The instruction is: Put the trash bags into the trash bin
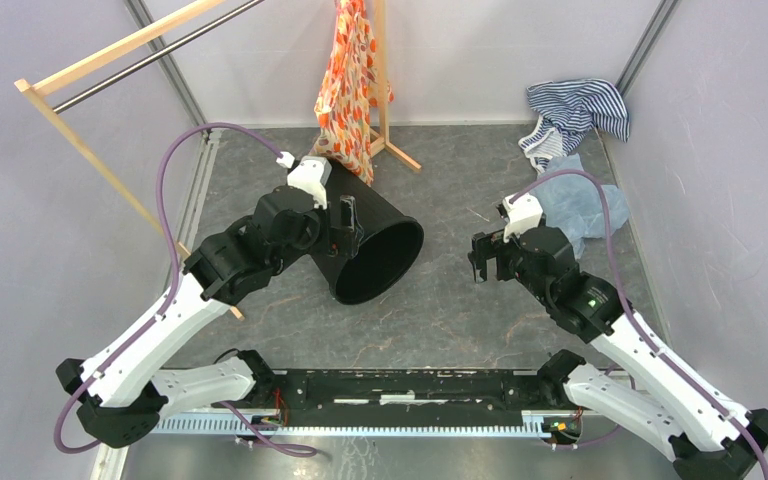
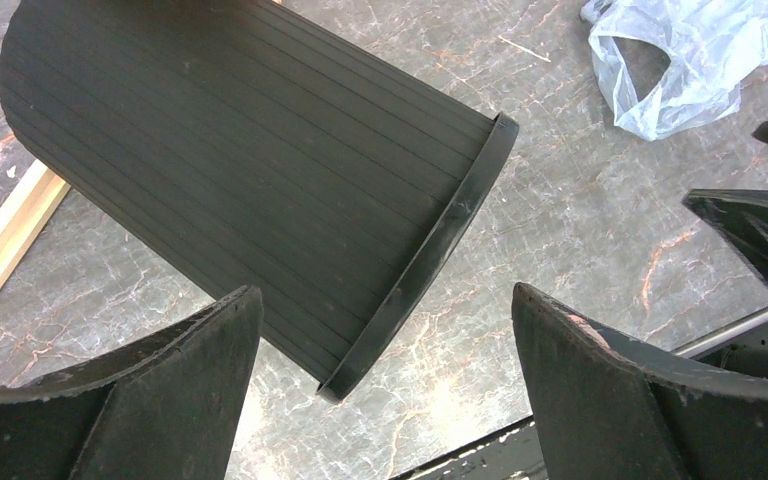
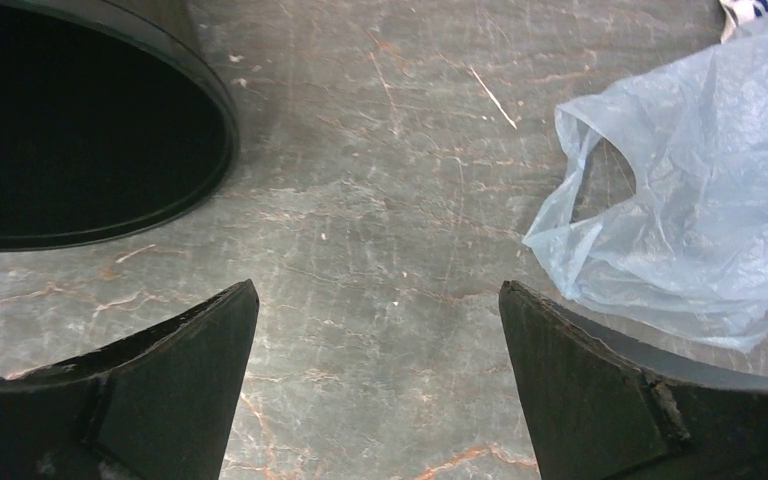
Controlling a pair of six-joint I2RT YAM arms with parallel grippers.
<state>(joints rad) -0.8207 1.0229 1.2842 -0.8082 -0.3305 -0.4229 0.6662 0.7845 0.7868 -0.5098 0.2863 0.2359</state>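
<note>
The trash bin (image 1: 388, 218) is a round black bucket lying on its side mid-table, its mouth facing right and toward the arms. My left gripper (image 1: 346, 226) hovers open over the bin's wall (image 2: 260, 170), near its rim (image 2: 430, 250), and holds nothing. A crinkly pale-blue trash bag (image 1: 575, 205) lies on the table to the right, partly behind my right arm. My right gripper (image 1: 480, 258) is open and empty between the bin mouth and the bag. In the right wrist view the bin's rim (image 3: 225, 120) is far left and the bag (image 3: 690, 200) is right, beside the right finger.
An orange floral cloth hangs on a wooden rack (image 1: 100, 60) behind the bin. A blue-white striped cloth (image 1: 575, 110) lies in the back right corner. A wooden rack leg (image 2: 5, 240) runs beside the bin's base. Grey walls enclose the marbled table (image 1: 460, 320).
</note>
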